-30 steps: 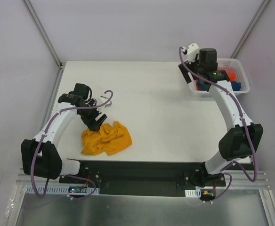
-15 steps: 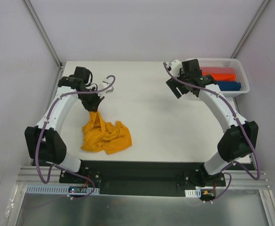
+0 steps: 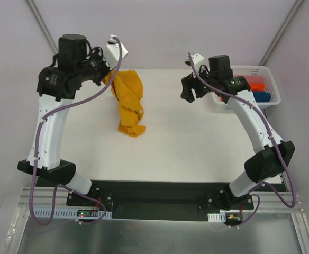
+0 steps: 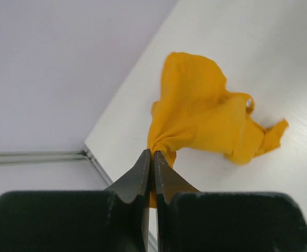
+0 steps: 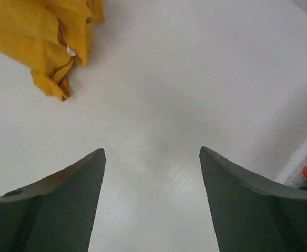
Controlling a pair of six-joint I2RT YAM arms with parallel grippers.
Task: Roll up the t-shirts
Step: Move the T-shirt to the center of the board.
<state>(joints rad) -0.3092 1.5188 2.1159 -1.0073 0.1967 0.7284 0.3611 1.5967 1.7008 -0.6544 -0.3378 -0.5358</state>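
White table (image 3: pixel 197 145), basket (image 3: pixel 250 69) far right

My left arm (image 3: pixel 46 127) and right arm (image 3: pixel 256 119) are smooth white plastic shells joined by chunky black motor housings (image 3: pixel 71 46). A thin purple cable (image 3: pixel 31 182) runs along each one in loose loops. My left gripper (image 4: pixel 152 155) has matte black fingers (image 4: pixel 135 181) tapering to thin blade tips from a blocky black body. My right gripper (image 5: pixel 152 152) has broad dark grey fingers (image 5: pixel 59 205) with curved inner edges and paler rims.
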